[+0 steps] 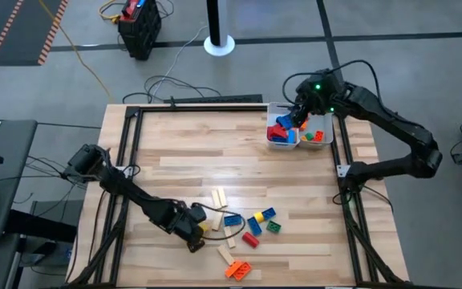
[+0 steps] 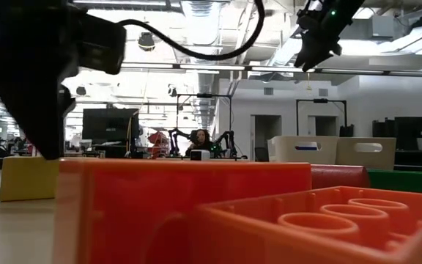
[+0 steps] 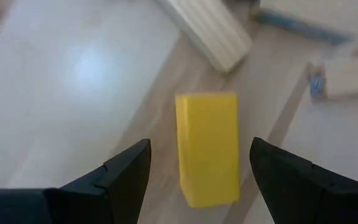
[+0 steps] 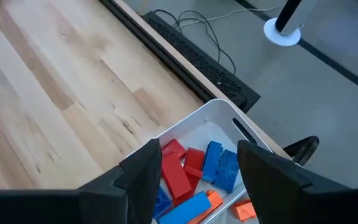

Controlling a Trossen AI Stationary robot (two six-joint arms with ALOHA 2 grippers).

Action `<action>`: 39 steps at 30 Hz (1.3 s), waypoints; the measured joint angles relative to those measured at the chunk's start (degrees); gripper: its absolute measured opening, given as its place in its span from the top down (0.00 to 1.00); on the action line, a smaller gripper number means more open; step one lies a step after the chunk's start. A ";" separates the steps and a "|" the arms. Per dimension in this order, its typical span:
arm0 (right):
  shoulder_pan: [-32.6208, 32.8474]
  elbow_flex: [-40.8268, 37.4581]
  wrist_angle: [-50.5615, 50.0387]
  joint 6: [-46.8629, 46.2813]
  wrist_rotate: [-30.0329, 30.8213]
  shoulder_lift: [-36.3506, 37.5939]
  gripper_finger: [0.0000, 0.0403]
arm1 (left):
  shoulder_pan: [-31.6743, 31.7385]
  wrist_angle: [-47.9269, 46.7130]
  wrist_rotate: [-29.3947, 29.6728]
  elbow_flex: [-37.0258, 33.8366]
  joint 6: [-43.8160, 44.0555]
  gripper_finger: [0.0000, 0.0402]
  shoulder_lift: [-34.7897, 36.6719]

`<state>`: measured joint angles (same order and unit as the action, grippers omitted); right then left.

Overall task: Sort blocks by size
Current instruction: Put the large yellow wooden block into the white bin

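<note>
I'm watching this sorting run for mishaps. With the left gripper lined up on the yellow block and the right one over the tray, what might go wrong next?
1. The left gripper is open around the yellow block, with a wooden bar just beyond; closing off-centre could twist the block or nudge the bar.
2. The right gripper hangs open over the white tray, already crowded with red and blue blocks; descending could jostle them or the tray wall.

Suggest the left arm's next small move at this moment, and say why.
Probably lower the left gripper and close on the yellow block. Its fingers stand open on either side of the block, which lies on the table untouched. The right gripper hangs open above the tray.
</note>
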<state>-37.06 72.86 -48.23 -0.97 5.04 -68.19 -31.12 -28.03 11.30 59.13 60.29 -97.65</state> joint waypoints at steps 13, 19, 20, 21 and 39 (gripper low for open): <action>1.49 0.00 -0.02 -0.04 -0.02 -0.12 0.41 | -1.81 2.89 2.51 -4.23 -4.04 0.35 0.00; 1.49 0.00 -0.16 -0.05 -0.02 -0.12 0.41 | -1.81 4.74 4.54 -4.23 -11.03 0.42 0.00; 1.49 0.00 -0.20 -0.07 -0.02 -0.12 0.41 | -1.81 5.12 4.56 -4.23 -12.01 0.45 0.00; 1.49 0.00 -0.20 -0.07 -0.02 -0.12 0.41 | -1.77 5.74 4.58 -4.23 -13.03 0.48 0.00; 2.78 0.00 -3.40 -0.60 -0.75 -0.15 0.41 | 11.08 2.59 6.92 -4.27 -15.38 0.69 5.14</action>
<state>-34.28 72.86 -51.63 -1.57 4.29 -68.34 -20.03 -25.44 18.21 54.86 44.91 -92.51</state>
